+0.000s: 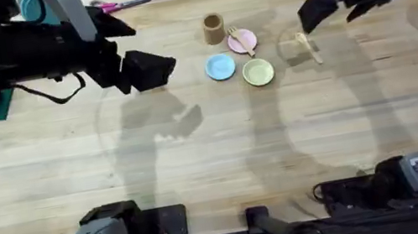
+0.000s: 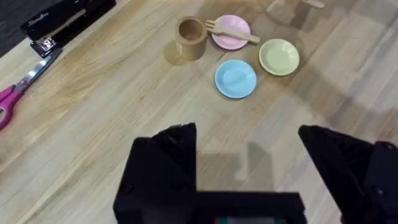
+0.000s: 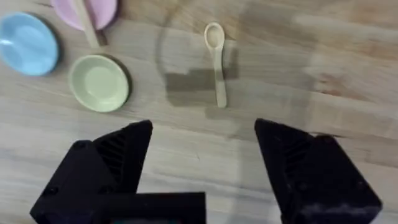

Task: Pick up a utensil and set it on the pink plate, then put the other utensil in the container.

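the left gripper (image 2: 249, 168) hangs with jaws spread and empty, well left of the brown cup (image 1: 214, 28). the wooden fork (image 1: 242, 40) already lies across the pink plate (image 1: 249, 44), so step 1 looks done. the wooden spoon (image 3: 216, 59) lies on the table under the right gripper (image 3: 202, 168), jaws apart and empty: 1 step left.
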You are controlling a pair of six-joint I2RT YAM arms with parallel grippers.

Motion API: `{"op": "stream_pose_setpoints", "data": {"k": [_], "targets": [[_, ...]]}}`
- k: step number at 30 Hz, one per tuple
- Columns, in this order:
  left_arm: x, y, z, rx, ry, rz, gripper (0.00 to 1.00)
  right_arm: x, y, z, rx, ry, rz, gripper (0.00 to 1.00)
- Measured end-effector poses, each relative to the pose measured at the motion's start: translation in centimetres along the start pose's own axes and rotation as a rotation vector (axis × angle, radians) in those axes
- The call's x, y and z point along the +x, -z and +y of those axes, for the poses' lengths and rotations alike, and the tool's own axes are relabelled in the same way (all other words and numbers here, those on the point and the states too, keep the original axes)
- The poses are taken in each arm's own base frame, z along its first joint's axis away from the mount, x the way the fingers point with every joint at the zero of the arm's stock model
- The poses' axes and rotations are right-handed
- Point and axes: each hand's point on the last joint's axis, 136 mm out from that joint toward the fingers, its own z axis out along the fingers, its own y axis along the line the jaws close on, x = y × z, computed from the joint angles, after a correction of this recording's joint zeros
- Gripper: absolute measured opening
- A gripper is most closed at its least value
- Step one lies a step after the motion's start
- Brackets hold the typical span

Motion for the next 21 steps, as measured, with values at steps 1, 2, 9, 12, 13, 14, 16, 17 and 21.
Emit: {"op": "stream_pose_setpoints", "data": {"k": [1, 2, 9, 12, 13, 14, 16, 17, 21], "targets": [[0.0, 0.0, 0.0, 0.0, 0.0, 0.0, 0.995, 0.1, -0.9, -0.1, -0.004, 0.004, 0.027, 0.998], [0.0, 0.0, 0.0, 0.0, 0.0, 0.0, 0.995, 0.2, -1.8, -0.1, -0.007, 0.009, 0.049, 0.998], [0.0, 0.0, 0.0, 0.0, 0.0, 0.0, 0.995, -0.6, -6.8, -0.6, -0.015, 0.045, 0.113, 0.998], [0.0, 0.0, 0.0, 0.0, 0.0, 0.0, 0.995, -1.3, -7.7, -0.8, -0.012, 0.052, 0.096, 0.998], [0.0, 0.0, 0.0, 0.0, 0.0, 0.0, 0.995, -1.5, -7.9, -0.9, -0.008, 0.054, 0.091, 0.998], [0.0, 0.0, 0.0, 0.0, 0.0, 0.0, 0.995, -1.6, -8.0, -1.0, -0.001, 0.056, 0.088, 0.998], [0.0, 0.0, 0.0, 0.0, 0.0, 0.0, 0.995, -1.7, -8.2, -1.3, 0.014, 0.059, 0.089, 0.998], [0.0, 0.0, 0.0, 0.0, 0.0, 0.0, 0.995, -1.6, -8.3, -1.4, 0.022, 0.058, 0.094, 0.998], [0.0, 0.0, 0.0, 0.0, 0.0, 0.0, 0.995, -1.2, -9.4, -1.9, 0.042, 0.048, 0.126, 0.998]]}}
